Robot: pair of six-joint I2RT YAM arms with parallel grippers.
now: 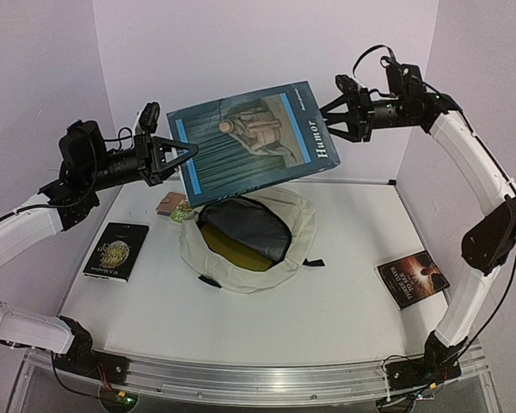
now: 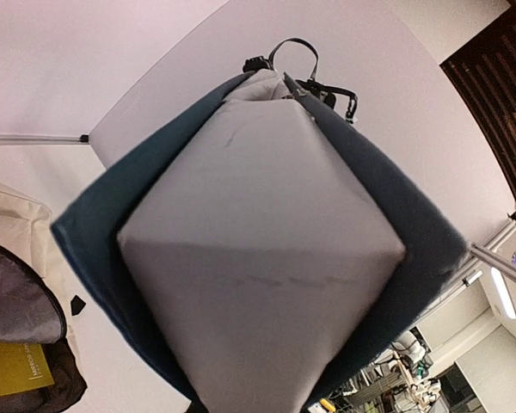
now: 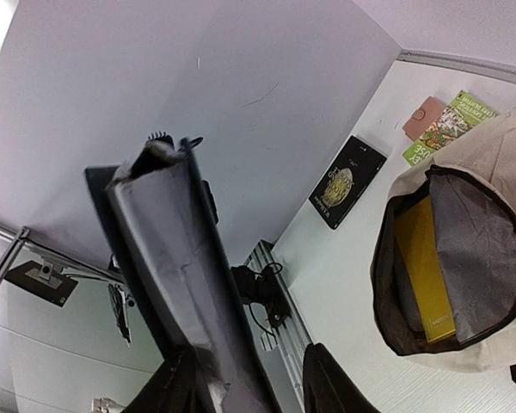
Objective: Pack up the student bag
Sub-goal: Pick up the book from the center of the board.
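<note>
The white bench [image 1: 327,318] fills the lower half of the top view. The student bag [image 1: 303,225] lies at its centre, cream fabric slumped flat. Its mouth is unzipped and faces up, with a yellow book [image 1: 228,247] already inside.

Directly above the bag, in the upper middle of the frame, a big blue book [image 1: 249,138] hangs in the air, tilted. The left claw [image 1: 192,153] is clenched on the book's left edge. The right claw [image 1: 334,110] stands released at the opposite edge. In its own wrist view the book sits against one finger, with a clear gap to the other.

A black book [image 1: 116,249] lies at the left of the bench and a dark book [image 1: 413,280] at the right, both apart from the bag.

The main risk, as I judge it, is the one-sided hold. A broad book pinched at a single edge can sag, pivot or slip. The left wrist view also shows the cover splaying away from the page block. The book looks nearly as wide as the bag's mouth, so it could catch the soft rim or the yellow book and slide off onto the bench.
</note>
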